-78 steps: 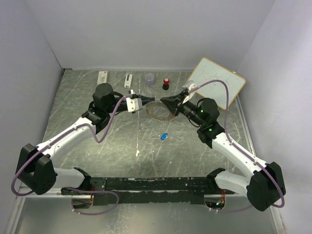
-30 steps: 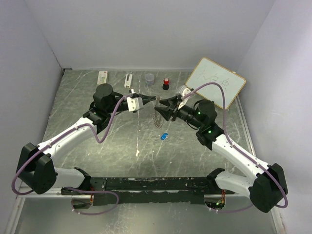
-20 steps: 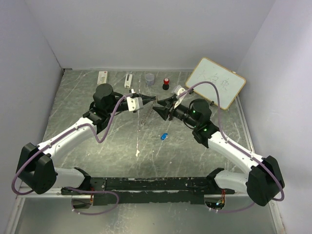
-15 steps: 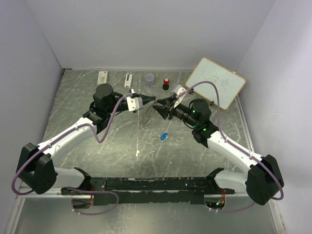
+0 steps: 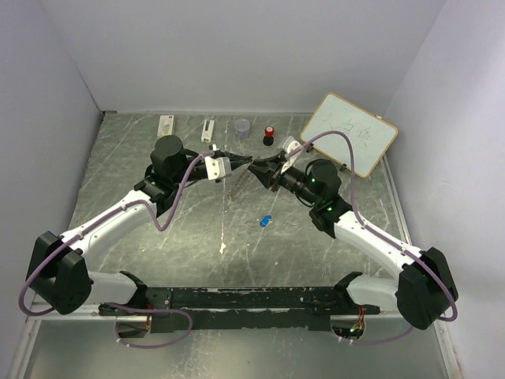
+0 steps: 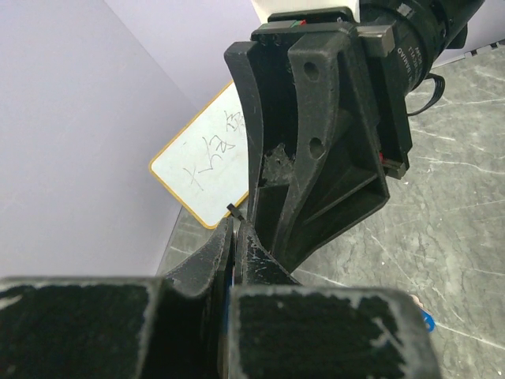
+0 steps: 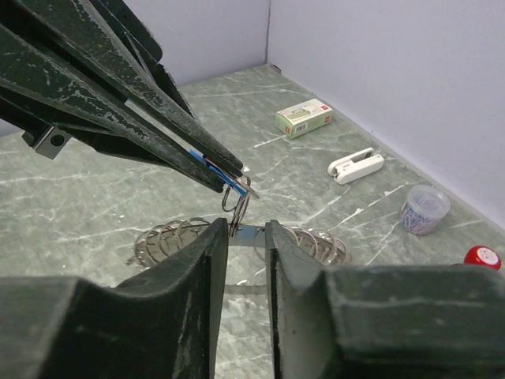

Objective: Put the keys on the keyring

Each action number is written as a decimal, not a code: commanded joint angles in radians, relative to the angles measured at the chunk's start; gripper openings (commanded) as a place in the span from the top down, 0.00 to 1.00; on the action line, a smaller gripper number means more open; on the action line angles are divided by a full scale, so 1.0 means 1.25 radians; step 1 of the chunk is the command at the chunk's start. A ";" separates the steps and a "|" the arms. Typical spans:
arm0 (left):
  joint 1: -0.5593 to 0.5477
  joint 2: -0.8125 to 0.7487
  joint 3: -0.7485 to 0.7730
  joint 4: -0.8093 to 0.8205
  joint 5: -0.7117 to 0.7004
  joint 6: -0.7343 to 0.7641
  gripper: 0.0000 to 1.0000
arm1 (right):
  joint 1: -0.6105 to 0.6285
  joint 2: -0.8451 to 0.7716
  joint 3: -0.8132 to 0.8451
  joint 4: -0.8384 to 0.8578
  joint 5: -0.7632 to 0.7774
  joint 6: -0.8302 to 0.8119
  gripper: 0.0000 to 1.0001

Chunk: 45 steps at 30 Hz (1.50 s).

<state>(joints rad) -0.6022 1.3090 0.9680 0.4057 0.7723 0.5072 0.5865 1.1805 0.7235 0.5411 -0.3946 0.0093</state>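
Grey marbled table, with two arms meeting over its middle. Nearest the arm bases, a loose key with a blue head lies on the near side of the keyring, well apart from it and untouched. At the keyring's near edge the right gripper has its jaws narrowly parted, closing on the wire of the ring, which hangs well clear of the table. Just above the keyring the left gripper has its jaws pressed together on a held key, which is blue. A small wire loop hangs at the tips, and whether it passes through the key cannot be told. Beyond the keyring stand a clear cup and a red knob, and a whiteboard is propped to its far right.

Judged progress is early to middle. One key is presented at the keyring, none is surely threaded, and the loose key awaits pickup.
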 commanded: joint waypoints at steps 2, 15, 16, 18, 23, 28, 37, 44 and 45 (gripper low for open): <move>-0.004 -0.015 0.009 0.042 0.027 -0.005 0.93 | 0.003 0.010 0.026 0.029 0.022 -0.012 0.84; -0.004 -0.029 -0.024 0.067 -0.060 -0.030 0.93 | 0.003 -0.080 -0.011 0.023 0.095 -0.032 1.00; -0.004 -0.028 -0.027 0.073 -0.073 -0.035 0.93 | 0.003 -0.088 -0.014 0.023 0.092 -0.033 1.00; -0.004 -0.029 -0.034 0.085 -0.094 -0.046 0.93 | 0.003 -0.105 -0.020 0.023 0.091 -0.033 1.00; -0.004 -0.025 -0.038 0.092 -0.104 -0.055 0.93 | 0.003 -0.123 -0.025 0.018 0.088 -0.044 1.00; -0.004 -0.028 -0.043 0.099 -0.106 -0.059 0.93 | 0.003 -0.129 -0.027 0.012 0.085 -0.054 1.00; -0.003 -0.036 -0.046 0.098 -0.133 -0.058 0.93 | 0.003 -0.130 -0.023 0.004 0.085 -0.059 1.00; -0.003 -0.041 -0.044 0.109 -0.177 -0.066 0.93 | 0.003 -0.128 -0.020 -0.024 0.088 -0.078 1.00; -0.003 -0.040 -0.041 0.111 -0.180 -0.067 0.93 | 0.003 -0.127 -0.018 -0.036 0.091 -0.083 1.00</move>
<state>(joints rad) -0.6140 1.2911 0.9203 0.4946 0.6315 0.4290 0.5915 1.0458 0.6926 0.5068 -0.3019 -0.0597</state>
